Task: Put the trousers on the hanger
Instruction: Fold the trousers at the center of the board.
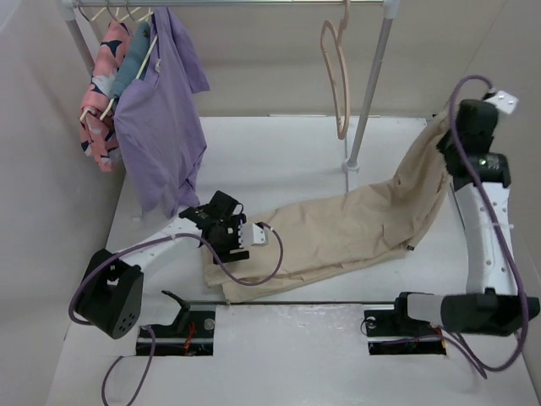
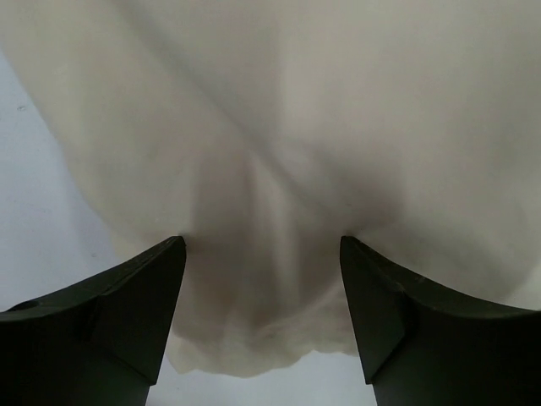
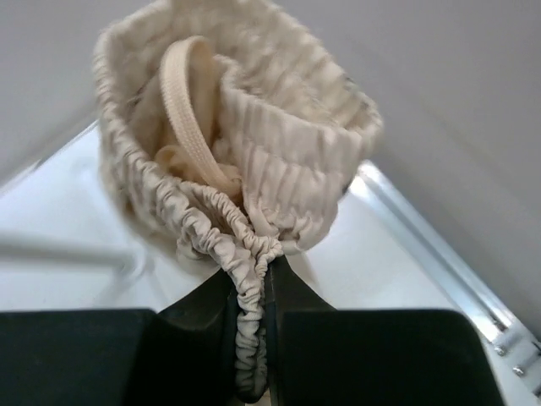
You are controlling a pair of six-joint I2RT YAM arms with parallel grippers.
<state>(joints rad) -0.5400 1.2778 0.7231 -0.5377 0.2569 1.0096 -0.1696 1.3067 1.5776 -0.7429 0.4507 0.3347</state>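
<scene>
The right fingers (image 3: 296,309) are pressed together on the gathered waistband (image 3: 211,228) of the trousers (image 1: 355,224), holding that end up off the surface (image 1: 279,152), to the right of the hanger (image 1: 336,80) and lower than it. The left fingers (image 2: 144,304) stand spread over a leg end (image 2: 254,338), with cloth between them but not gripped, well in front of the hanger. The hanger hangs bare, so by my judgement both lifting and draping remain.

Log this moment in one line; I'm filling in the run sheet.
left gripper open over trousers hem | right gripper shut on waistband, raised | hanger bare on rail
</scene>
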